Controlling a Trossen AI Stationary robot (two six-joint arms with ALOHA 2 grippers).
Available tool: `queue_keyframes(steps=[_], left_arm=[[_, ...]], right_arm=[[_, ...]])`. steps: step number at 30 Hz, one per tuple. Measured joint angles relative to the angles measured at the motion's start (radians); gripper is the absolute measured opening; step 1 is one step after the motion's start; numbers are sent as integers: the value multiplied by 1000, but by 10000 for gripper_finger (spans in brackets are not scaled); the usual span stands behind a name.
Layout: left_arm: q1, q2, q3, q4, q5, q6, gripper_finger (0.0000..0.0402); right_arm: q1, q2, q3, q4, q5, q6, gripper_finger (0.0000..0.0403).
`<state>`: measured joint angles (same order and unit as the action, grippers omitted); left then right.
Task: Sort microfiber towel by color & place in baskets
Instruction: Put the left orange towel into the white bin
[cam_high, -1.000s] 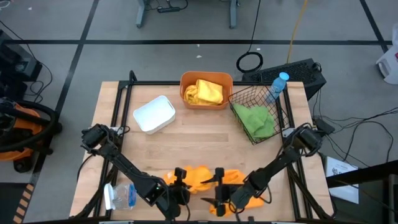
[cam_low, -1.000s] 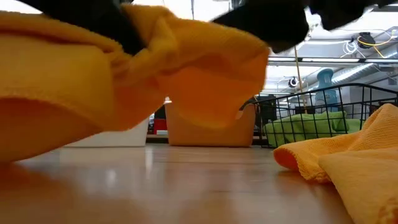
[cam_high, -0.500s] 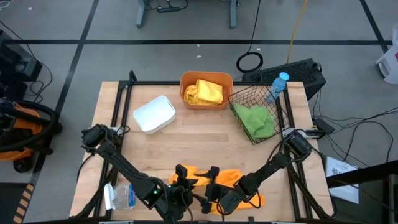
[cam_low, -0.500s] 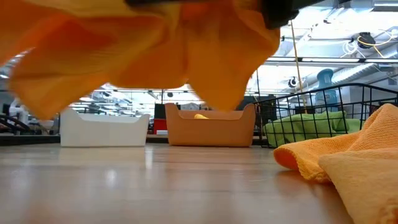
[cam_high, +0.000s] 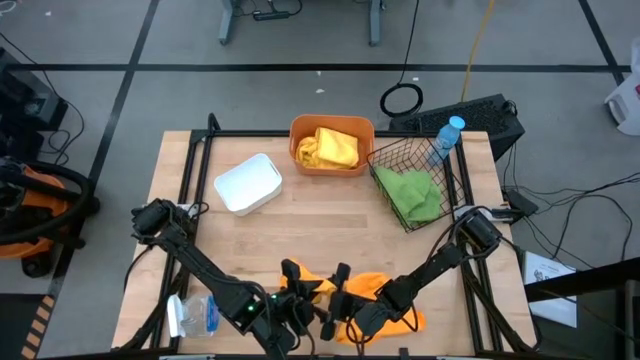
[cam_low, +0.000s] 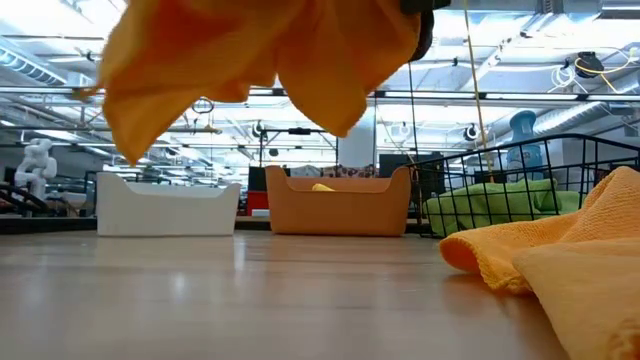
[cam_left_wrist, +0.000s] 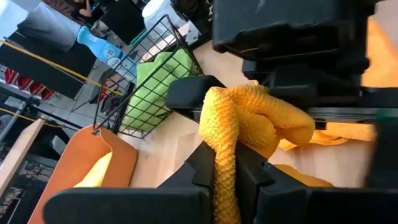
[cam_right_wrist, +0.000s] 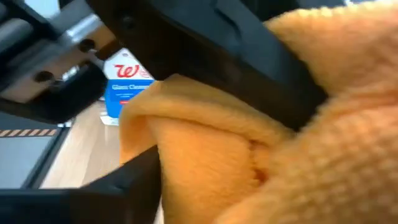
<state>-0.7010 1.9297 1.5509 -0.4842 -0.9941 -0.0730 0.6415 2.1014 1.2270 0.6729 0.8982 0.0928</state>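
An orange towel (cam_low: 260, 60) hangs in the air near the table's near edge, held by my left gripper (cam_high: 298, 290) alone; my two grippers stand close together. Only the left one is shut on it. A second orange towel (cam_low: 560, 270) lies bunched on the table under my right arm (cam_high: 395, 300). At the far side stand the white tray (cam_high: 248, 183), the orange tub (cam_high: 332, 145) with a yellow towel in it, and the black wire basket (cam_high: 415, 185) with a green towel in it. My left gripper pinches a bunched fold of the orange towel (cam_left_wrist: 222, 163) between its two fingers. The cloth stands up out of the fingers as a thick roll of several layers. The towel is clear of the table. My right gripper has another bunched part of the same towel (cam_right_wrist: 205, 155) between its open fingers, several layers thick. The towel hangs below both grippers, slack, with its lower corners (cam_low: 130, 140) off the table.
A clear bottle with a blue label (cam_high: 195, 315) lies at the near left corner, and shows in the right wrist view (cam_right_wrist: 130, 87). A blue-capped bottle (cam_high: 448, 135) stands in the wire basket. Bare wood lies between the grippers and the three containers.
Both grippers have gone up with the orange towel; my right gripper has also moved a little toward the table's left. The towel, low over the table a second ago, now hangs well clear of it. The second orange towel has stayed where it was.
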Motion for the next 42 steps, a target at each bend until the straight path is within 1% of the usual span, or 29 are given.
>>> queue_keyframes(steps=[5, 8, 9, 10, 12, 14, 16, 19, 23, 26, 29, 32, 34, 39, 42], left_arm=[[-22, 0, 0, 0, -1, -71, 34], [-34, 0, 0, -2, 22, -115, 61], [-39, -2, 0, -3, 39, -132, 76], [-45, -6, 0, -9, 58, -150, 93], [-58, -18, 0, -36, 77, -185, 133], [-78, -32, 0, -77, 78, -219, 174], [-103, -47, 0, -119, 82, -254, 213], [-135, -65, 0, -129, 116, -261, 262], [-160, -66, 0, -127, 140, -259, 306], [-157, -58, -1, -97, 185, -276, 323], [-156, -29, -3, -22, 220, -256, 326], [-156, 4, -3, 89, 221, -186, 327], [-154, 27, -3, 131, 220, -152, 327], [-133, 74, -4, 131, 179, -157, 327], [-111, 101, -4, 133, 194, -156, 327]], right_arm=[[0, -1, 0, -25, -5, -10, 114], [4, -1, 0, -36, -14, -45, 30], [7, -1, 0, -46, -17, -57, 17], [11, -1, 0, -56, -20, -66, 14], [17, -7, 0, -104, -30, -73, 20], [22, -20, 0, -176, -67, -69, 22], [22, -36, 0, -253, -108, -47, 14], [22, -61, 0, -356, -190, -26, 6], [21, -92, 0, -420, -332, -64, 6], [22, -106, 0, -431, -429, -147, 5], [23, -111, 0, -434, -478, -239, 5], [21, -111, 0, -434, -481, -311, 5], [19, -111, 0, -432, -480, -324, 5], [15, -128, 0, -438, -481, -347, 6], [15, -143, 0, -440, -480, -352, 6]])
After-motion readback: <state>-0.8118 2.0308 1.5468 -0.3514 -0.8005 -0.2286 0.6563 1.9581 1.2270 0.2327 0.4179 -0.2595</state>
